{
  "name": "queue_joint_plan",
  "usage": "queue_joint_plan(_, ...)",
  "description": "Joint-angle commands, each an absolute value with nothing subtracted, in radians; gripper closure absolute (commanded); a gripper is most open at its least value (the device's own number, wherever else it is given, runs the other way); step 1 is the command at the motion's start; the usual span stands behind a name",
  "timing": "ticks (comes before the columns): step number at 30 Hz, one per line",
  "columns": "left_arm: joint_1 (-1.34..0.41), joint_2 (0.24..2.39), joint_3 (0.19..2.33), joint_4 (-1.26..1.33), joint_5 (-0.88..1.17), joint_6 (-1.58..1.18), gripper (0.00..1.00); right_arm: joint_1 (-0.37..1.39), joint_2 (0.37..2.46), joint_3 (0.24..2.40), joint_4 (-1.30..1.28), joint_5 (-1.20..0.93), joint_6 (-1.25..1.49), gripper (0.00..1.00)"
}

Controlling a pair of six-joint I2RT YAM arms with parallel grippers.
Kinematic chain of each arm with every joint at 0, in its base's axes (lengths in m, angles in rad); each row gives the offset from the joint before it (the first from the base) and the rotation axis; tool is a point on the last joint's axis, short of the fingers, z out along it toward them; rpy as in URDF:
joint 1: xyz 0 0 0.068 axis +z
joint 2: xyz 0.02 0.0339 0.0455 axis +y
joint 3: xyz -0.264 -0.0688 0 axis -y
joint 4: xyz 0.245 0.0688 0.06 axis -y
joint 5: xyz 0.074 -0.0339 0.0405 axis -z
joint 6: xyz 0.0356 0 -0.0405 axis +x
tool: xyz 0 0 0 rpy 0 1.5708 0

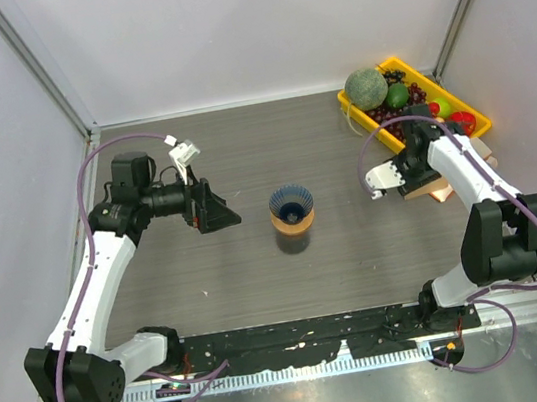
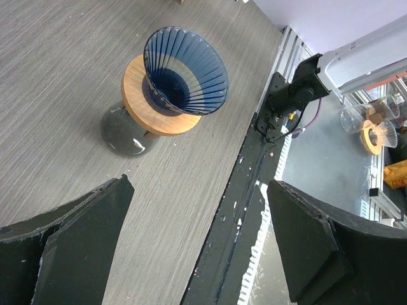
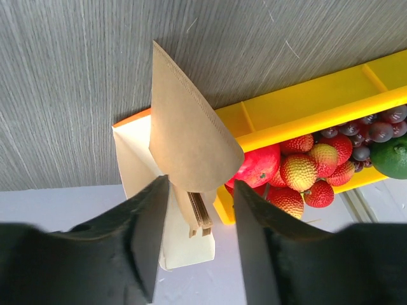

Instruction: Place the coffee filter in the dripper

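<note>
Coffee filter sits between the right tool's part-spread jaws; whether it is pinched, I cannot tell. Left tool gapes empty, facing the dripper.

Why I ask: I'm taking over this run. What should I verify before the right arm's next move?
1. The coffee filter sits between the right gripper's fingers: ok.
2. Grip on it is firm: cannot tell.
3. It is free of the filter box behind it: cannot tell.
4. The dripper stands upright and empty: ok.
5. The left gripper is open, empty, apart from the dripper: ok.
6. Tabletop path from right gripper to dripper is free: ok.
</note>
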State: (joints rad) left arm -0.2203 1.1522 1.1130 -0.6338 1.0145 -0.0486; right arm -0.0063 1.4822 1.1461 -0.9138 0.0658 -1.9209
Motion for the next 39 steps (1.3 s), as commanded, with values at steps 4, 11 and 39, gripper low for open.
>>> queue_joint_plan(4,-0.215,1.146,1.157,-0.617,1.04,-0.058,0.01,-0.002,1.476,1.19,-0.94,0.046,-1.879,0.41)
queue_joint_plan(11,-0.215,1.144,1.149,-0.617,1.034,-0.057,0.01,-0.003,1.549,1.227,-0.911,0.026,-1.792,0.12)
queue_joint_plan(39,-0.094,0.99,1.293,-0.552,0.94,-0.01,0.01,0.09,1.373,1.732,-1.307,-0.475,-1.277,0.95)
